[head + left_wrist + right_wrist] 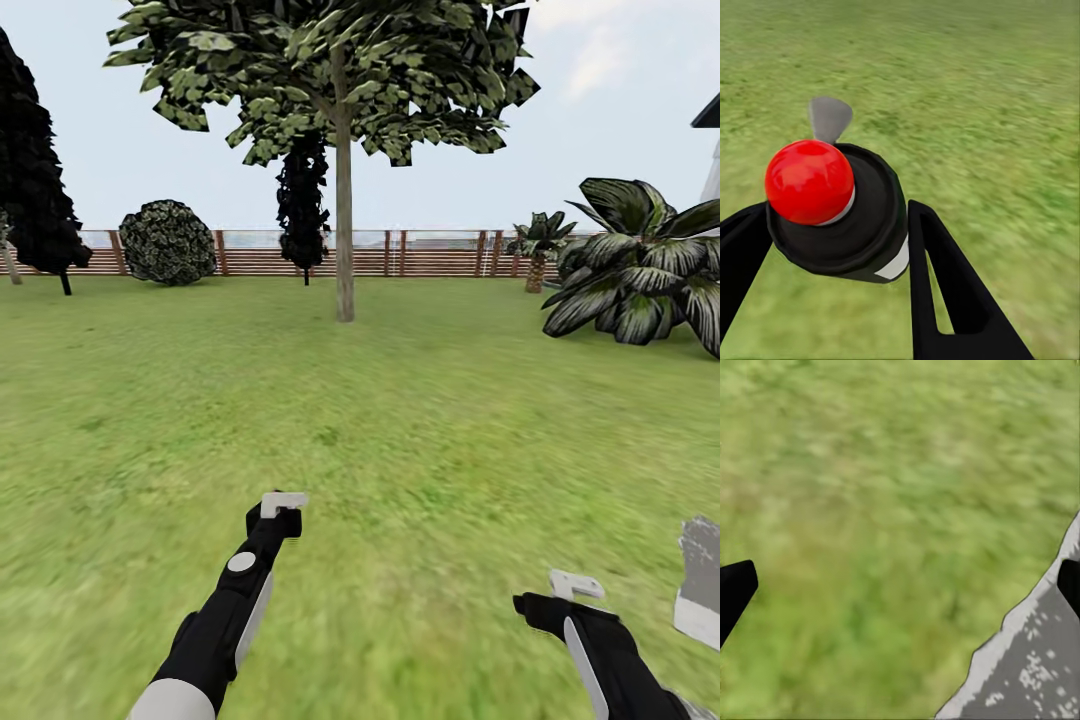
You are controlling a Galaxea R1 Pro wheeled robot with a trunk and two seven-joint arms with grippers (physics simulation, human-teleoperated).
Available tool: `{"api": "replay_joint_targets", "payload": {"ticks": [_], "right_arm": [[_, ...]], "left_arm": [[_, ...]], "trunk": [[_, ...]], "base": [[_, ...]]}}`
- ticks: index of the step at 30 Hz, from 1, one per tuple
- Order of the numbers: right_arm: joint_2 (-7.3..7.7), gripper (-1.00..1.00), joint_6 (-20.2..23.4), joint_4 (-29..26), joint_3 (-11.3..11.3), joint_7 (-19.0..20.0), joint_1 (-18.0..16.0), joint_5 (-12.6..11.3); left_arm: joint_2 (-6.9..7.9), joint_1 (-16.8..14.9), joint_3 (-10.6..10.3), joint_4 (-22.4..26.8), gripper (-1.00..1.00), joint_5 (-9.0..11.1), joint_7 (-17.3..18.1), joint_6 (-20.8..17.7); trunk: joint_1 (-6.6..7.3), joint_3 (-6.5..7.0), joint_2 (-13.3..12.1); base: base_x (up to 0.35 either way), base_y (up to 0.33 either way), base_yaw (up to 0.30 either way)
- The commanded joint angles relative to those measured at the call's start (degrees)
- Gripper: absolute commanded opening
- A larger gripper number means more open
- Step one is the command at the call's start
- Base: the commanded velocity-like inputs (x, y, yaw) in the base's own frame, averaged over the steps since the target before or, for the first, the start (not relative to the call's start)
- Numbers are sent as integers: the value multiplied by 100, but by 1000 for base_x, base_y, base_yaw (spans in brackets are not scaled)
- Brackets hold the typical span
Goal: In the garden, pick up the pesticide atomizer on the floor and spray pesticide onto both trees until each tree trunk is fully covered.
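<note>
Left end effector (832, 240) pinching pesticide atomizer (840, 210) over lawn (400, 400); right end effector (900, 577) spread, tree trunk (344, 220) far ahead

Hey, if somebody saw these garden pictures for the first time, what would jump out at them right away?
Probably the tall tree standing alone mid-lawn ahead, its bare trunk rising before the slatted fence. Up close, the left end effector grips the dark pesticide atomizer, whose bright red cap stands out against the grass. A big striped-leaf plant sits at right.
</note>
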State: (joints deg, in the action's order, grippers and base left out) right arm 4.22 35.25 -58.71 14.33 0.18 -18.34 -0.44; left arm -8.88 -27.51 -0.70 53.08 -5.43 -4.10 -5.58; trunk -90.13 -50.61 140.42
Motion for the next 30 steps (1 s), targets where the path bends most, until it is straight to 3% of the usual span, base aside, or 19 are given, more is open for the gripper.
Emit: {"api": "replay_joint_targets", "payload": {"ticks": [1,30], "right_arm": [[0,100,2,0,0,0,-1,0],[-9,100,1,0,-9,0,-2,9]], "left_arm": [[0,0,0,1,-100,-2,-1,1],[0,0,4,1,-100,-2,-2,3]], "trunk": [[0,0,0],[0,0,0]], "base": [[338,0,0],[337,0,0]]}}
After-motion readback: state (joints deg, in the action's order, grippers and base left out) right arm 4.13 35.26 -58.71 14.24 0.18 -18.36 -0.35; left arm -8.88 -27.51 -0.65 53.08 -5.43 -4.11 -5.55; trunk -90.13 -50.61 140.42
